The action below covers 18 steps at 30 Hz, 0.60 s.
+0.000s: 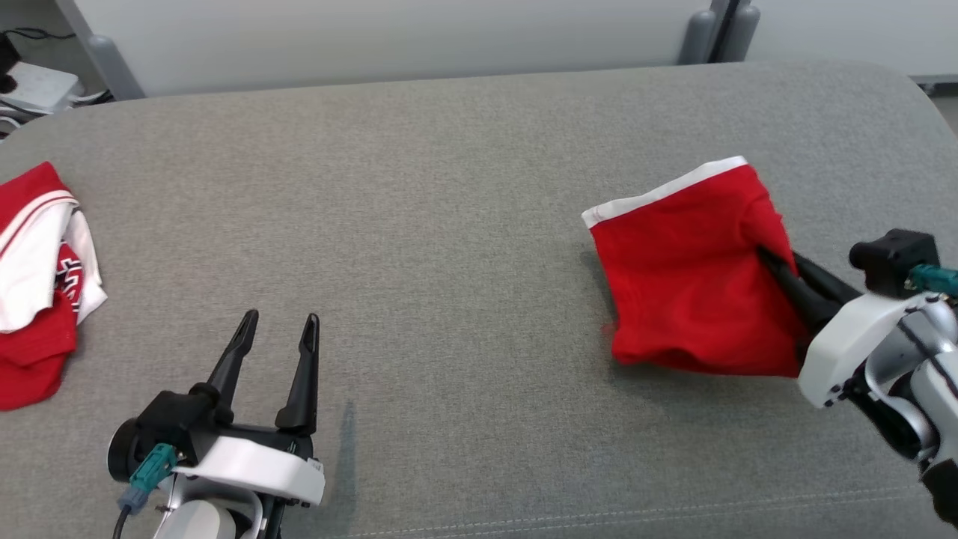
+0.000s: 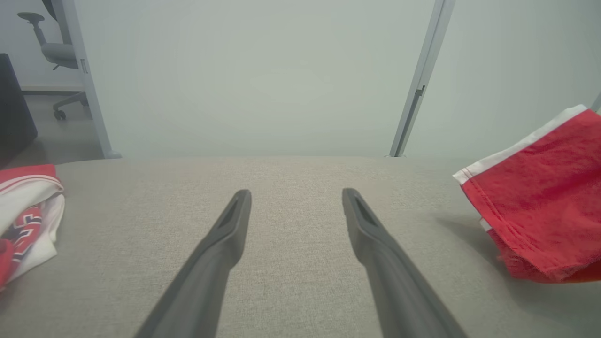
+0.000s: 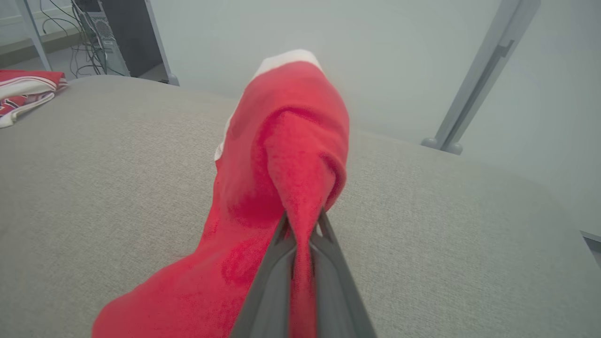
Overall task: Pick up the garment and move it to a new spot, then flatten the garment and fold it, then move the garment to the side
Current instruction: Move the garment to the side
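Where the grey fabric-covered worktop [image 1: 449, 187] runs to its right-hand part, item one: a red garment [image 1: 688, 277] with a white band [image 1: 666, 191] along its far edge.
- Condition: bunched, not flat. A fold of the red cloth is drawn up off the worktop, while its lower part trails on the fabric.
- Right pincer [image 1: 765, 256]: reaches in from the worktop's right edge with its two dark fingers pressed together on that fold. In the right wrist view the cloth [image 3: 281, 155] rises in a peak from between the pincer [image 3: 303, 223] tips.

Item two: left pincer [image 1: 281, 322], over the worktop's near left part. Its fingers are spread wide, holding nothing, with bare grey fabric [image 2: 141, 211] between them [image 2: 296, 197].

Item three: a heap of red and white clothes [image 1: 37, 284], crumpled at the worktop's left edge, well apart from both pincers.

Beyond the worktop's far edge: a pale wall, a grey upright post [image 2: 418, 89] and an office chair [image 2: 51, 47] at far left.
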{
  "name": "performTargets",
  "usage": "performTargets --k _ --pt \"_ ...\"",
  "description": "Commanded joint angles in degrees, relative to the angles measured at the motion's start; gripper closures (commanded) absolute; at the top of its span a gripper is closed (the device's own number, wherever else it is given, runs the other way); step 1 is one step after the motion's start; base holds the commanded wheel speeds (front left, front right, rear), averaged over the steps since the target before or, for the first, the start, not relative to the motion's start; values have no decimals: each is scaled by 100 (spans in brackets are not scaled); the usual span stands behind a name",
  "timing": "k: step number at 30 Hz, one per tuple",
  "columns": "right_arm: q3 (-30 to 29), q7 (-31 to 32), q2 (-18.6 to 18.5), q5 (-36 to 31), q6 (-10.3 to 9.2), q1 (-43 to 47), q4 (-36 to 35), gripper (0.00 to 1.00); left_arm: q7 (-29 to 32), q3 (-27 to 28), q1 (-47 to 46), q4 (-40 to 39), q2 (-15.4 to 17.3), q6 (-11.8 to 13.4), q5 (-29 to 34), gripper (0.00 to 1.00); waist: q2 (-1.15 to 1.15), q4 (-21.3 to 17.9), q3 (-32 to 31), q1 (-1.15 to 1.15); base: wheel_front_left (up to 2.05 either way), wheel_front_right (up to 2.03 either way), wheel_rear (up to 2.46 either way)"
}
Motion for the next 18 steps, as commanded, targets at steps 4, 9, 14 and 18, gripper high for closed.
performTargets --k 4,9,14,18 --pt "110 95 -320 185 -17 -451 196 100 -74 143 -486 -189 64 -100 118 0 0 -312 327 0 0 0 0" --pt "263 33 -520 368 -17 -991 924 100 -60 19 -833 -240 126 -222 216 0 0 -481 804 0 0 0 0" --pt "203 -200 -860 79 -17 -1596 2009 100 5 -98 -1262 -392 219 -338 313 0 0 -494 1380 0 0 0 0" --pt "92 -460 -926 -204 -17 -2012 2712 100 65 -168 -1516 -534 284 -394 369 0 0 -484 1784 0 0 0 0"
